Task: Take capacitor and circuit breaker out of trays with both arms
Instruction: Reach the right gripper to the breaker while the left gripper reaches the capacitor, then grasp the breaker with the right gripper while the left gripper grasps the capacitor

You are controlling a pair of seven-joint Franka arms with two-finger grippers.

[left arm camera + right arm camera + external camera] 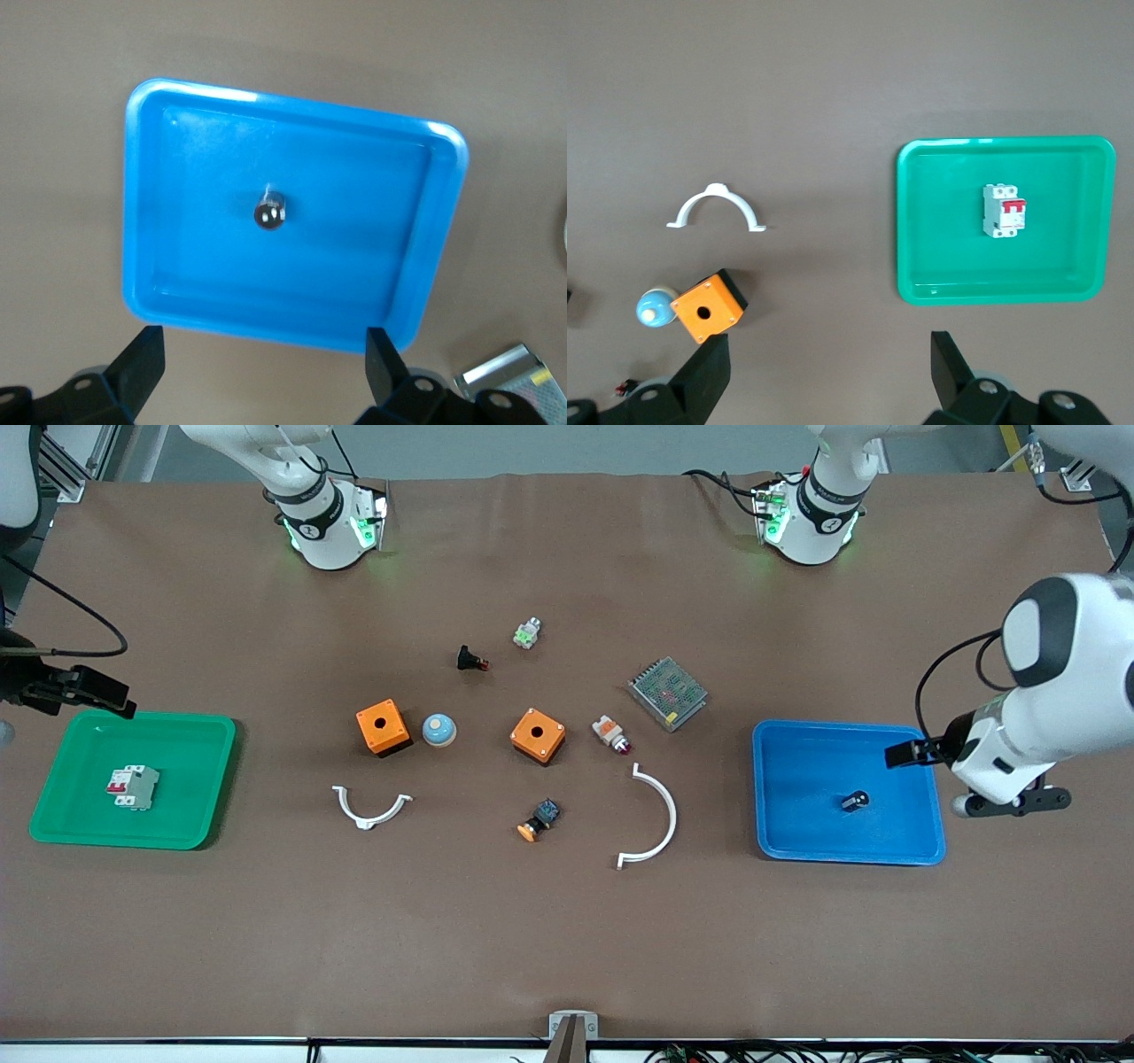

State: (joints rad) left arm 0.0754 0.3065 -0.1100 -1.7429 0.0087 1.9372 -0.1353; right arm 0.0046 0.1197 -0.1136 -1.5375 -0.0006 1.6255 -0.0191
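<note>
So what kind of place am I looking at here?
Probably a robotics lab test bench: two robot arms mounted at a brown-covered table, with electrical parts laid out, among them a circuit breaker in a green tray and a capacitor in a blue tray.

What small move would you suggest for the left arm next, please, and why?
Probably move the open left gripper over the capacitor and lower it: the capacitor lies loose in the blue tray, and the gripper hangs by the tray's edge, holding nothing.

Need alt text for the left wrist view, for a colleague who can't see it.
The capacitor sits alone near the middle of the blue tray, seen from above. The left gripper hangs open above the tray's edge; a metal mesh box's corner shows beside the tray.
</note>
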